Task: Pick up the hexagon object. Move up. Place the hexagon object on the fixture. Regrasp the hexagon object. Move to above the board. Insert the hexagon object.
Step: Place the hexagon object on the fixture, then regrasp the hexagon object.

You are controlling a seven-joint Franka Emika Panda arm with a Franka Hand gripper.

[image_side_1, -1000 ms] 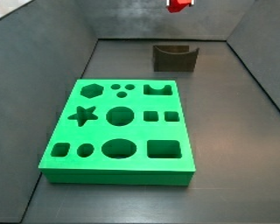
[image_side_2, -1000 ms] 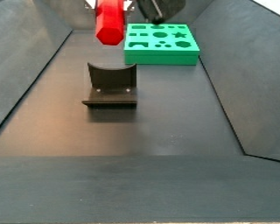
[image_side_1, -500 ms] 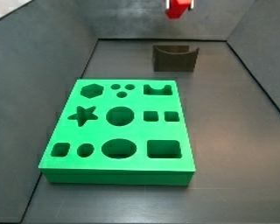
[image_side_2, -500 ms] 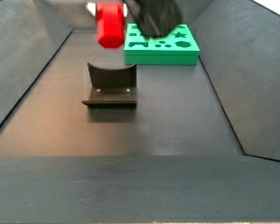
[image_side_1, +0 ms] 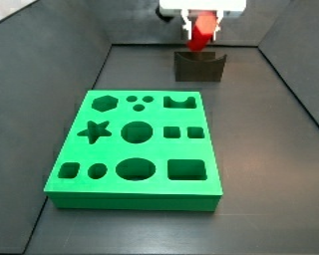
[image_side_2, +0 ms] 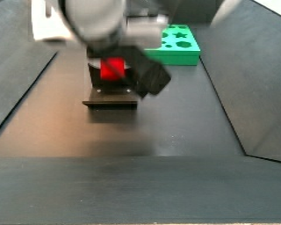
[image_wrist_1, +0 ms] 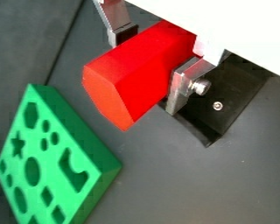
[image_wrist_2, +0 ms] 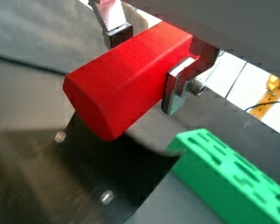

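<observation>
A dark grey counter with sloped dark walls fills every view. In both wrist views the end effector [image_wrist_1: 150,54] is clamped on the hexagon object [image_wrist_1: 136,72], silver fingers [image_wrist_2: 181,80] pressing its sides. In a side view the red piece [image_side_1: 201,32] hangs just above the fixture [image_side_1: 199,66], well apart from the board [image_side_1: 136,151]. The placing step looks in hand; next calls for lowering it squarely into the notch.
</observation>
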